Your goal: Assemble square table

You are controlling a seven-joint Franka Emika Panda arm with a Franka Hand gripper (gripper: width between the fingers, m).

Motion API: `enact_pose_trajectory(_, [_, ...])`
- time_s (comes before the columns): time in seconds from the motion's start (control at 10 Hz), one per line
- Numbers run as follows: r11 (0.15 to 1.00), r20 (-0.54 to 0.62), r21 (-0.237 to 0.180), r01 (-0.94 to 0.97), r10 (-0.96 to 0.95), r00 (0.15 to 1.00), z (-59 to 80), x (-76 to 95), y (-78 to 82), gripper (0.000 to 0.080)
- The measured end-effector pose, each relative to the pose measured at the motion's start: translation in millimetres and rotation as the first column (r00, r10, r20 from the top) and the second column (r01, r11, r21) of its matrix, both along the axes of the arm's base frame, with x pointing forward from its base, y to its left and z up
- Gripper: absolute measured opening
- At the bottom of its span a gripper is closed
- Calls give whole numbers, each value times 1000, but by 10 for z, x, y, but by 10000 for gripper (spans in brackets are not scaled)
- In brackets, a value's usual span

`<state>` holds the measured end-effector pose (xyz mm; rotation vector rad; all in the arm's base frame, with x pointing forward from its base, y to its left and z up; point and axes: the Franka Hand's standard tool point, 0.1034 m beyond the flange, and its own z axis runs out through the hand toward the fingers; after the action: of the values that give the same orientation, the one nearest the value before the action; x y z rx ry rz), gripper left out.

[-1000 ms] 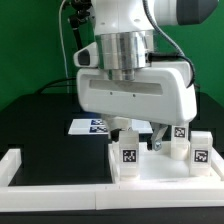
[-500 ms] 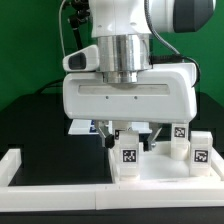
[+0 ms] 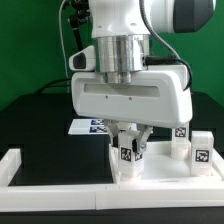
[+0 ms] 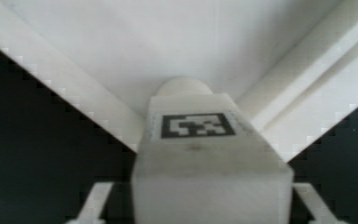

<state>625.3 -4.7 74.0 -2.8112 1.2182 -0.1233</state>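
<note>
The square table's white slab point(image 3: 155, 173) lies at the exterior view's right, inside the border rail. A small white leg point(image 3: 128, 155) with a black-and-white tag stands upright near the slab's left end. My gripper point(image 3: 128, 146) hangs straight over it, and its two fingers press against the leg's sides. In the wrist view the same tagged leg point(image 4: 199, 125) fills the space between the white fingers point(image 4: 101, 200) of the gripper point(image 4: 199, 205). Two more tagged legs point(image 3: 181, 135) point(image 3: 199, 156) stand on the slab to the right.
The marker board point(image 3: 88, 126) lies on the black table behind the gripper. A long white L-shaped border rail point(image 3: 40, 186) runs along the front and left. A green wall and cables stand behind the arm.
The fingers have closed in from wide open onto the sides of the leg. The hand has shifted slightly towards the exterior view's left, at about the same height.
</note>
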Motion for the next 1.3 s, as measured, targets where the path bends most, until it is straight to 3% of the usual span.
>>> enact_pose_trajectory(0.1, [985, -8, 21, 170, -169, 986, -4, -2, -14, 288])
enact_pose_trajectory(0.2, [930, -25, 71, 360, -359, 933, -10, -15, -22, 288])
enact_pose_trajectory(0.4, [749, -90, 144, 647, -641, 762, -21, -32, 24, 288])
enact_pose_trajectory(0.6, [613, -128, 163, 773, -764, 633, -15, -36, 59, 290])
enact_pose_trajectory(0.8, [550, -143, 158, 820, -809, 571, -26, -40, 57, 302])
enact_pose_trajectory(0.9, [557, -142, 158, 815, -804, 577, -28, -42, 58, 302])
enact_pose_trajectory(1.0, [560, -141, 157, 814, -803, 580, -32, -43, 60, 500])
enact_pose_trajectory(1.1, [661, -115, 152, 735, -726, 677, -29, -42, 68, 500])
enact_pose_trajectory(1.2, [792, -90, 131, 597, -590, 802, 4, -20, 95, 622])
enact_pose_trajectory(1.3, [904, -47, 109, 413, -410, 911, 58, 40, 115, 642])
